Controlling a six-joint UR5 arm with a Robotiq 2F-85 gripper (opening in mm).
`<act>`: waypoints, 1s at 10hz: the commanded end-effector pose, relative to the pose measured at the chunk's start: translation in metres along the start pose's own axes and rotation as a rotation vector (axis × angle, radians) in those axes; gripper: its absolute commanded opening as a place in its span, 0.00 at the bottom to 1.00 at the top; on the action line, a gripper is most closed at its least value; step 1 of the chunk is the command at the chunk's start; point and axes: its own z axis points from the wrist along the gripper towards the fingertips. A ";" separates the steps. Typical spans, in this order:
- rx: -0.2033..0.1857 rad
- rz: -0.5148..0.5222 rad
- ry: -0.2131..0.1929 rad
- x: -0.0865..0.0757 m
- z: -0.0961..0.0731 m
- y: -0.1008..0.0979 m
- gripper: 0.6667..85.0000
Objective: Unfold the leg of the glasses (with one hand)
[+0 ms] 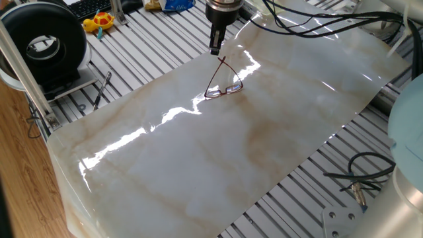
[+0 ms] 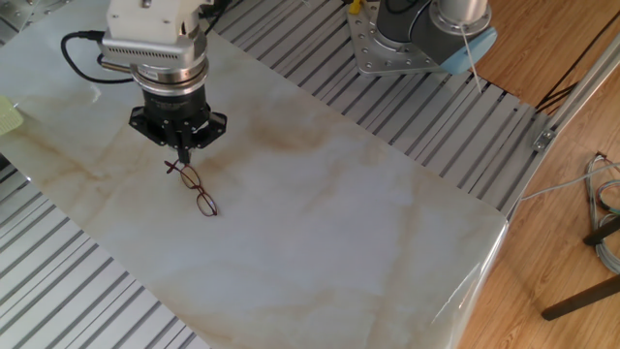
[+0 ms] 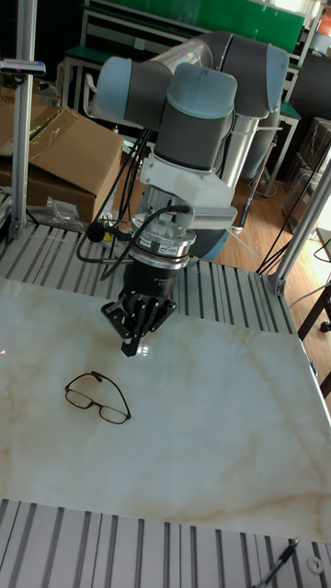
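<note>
The glasses (image 1: 223,86) lie on the marble sheet (image 1: 198,165), a thin dark-red wire frame with clear lenses. One leg points from the frame toward the gripper. In the other fixed view the glasses (image 2: 199,192) lie below the gripper (image 2: 184,157). My gripper (image 1: 215,50) hangs well above the glasses, its fingers together and nothing between them. The tall fixed view shows the gripper (image 3: 129,347) off the surface, up and to the right of the glasses (image 3: 97,397), not touching them.
A black pen-like tool (image 1: 102,89) lies on the slatted table at the left, near a round black device (image 1: 49,43) and a yellow toy (image 1: 99,21). Loose cables (image 1: 353,173) lie at the right. The arm's base (image 2: 417,29) stands behind the sheet.
</note>
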 end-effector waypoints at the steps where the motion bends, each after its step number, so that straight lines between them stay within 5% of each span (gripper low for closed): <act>1: -0.012 0.033 -0.009 -0.002 -0.001 0.002 0.01; 6: -0.010 -0.029 -0.039 -0.012 0.044 -0.018 0.01; 10: -0.008 0.003 -0.041 -0.008 0.039 -0.018 0.01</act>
